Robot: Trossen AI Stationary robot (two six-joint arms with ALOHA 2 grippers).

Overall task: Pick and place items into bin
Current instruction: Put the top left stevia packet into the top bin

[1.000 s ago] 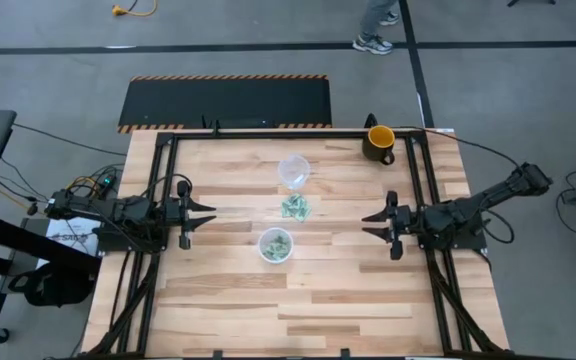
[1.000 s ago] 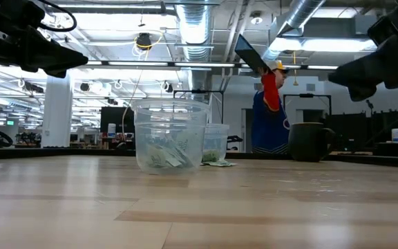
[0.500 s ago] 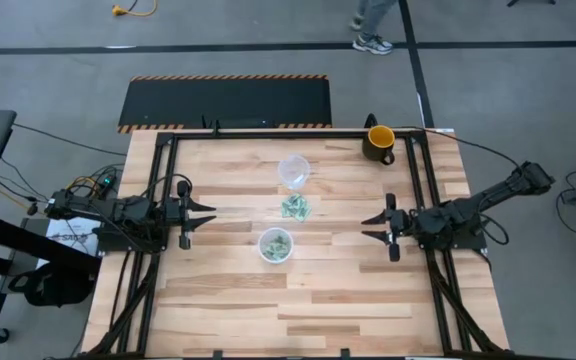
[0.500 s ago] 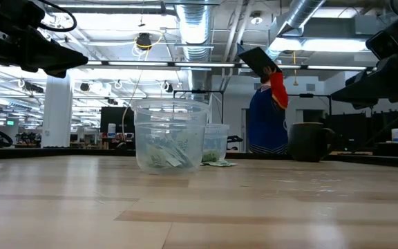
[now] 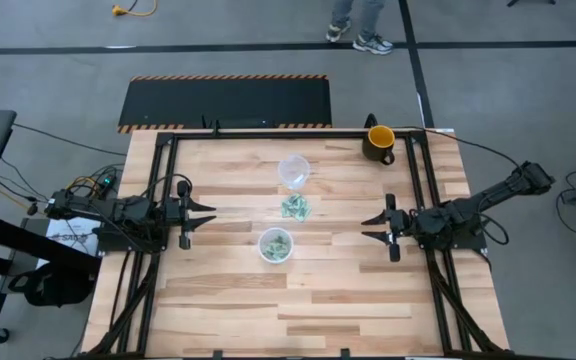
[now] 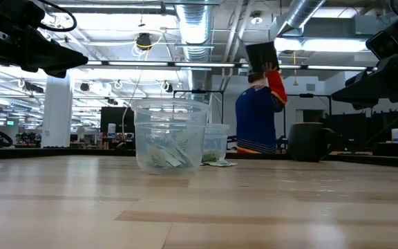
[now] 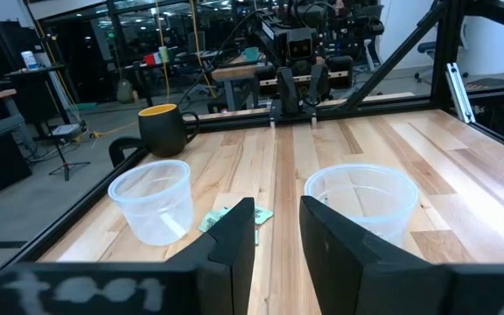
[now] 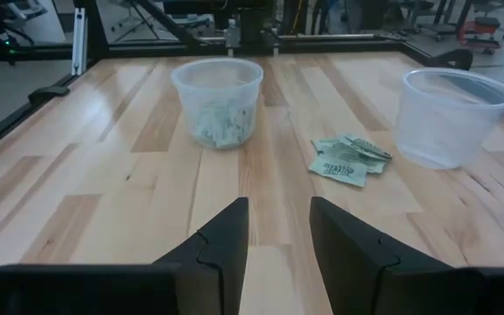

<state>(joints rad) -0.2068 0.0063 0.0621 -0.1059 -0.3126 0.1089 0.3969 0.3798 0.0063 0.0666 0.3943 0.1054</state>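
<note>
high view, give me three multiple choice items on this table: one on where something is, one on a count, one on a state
1. Where does the mug stand?
A. at the far edge of the table, toward the right arm's side
B. between the two cups
C. beside the left end effector

2. How many clear plastic cups are on the table?
A. one
B. two
C. four

3. What is the state of the cup nearer the mug?
A. tipped on its side
B. upright, with no packets seen in it
C. held by the right end effector

Answers:
1 A: the high view shows it near the table's far right corner.
2 B: one cup near the mug, and the other cup holding pale green packets.
3 B: it stands upright, and the loose packets lie beside it on the wood.
</note>
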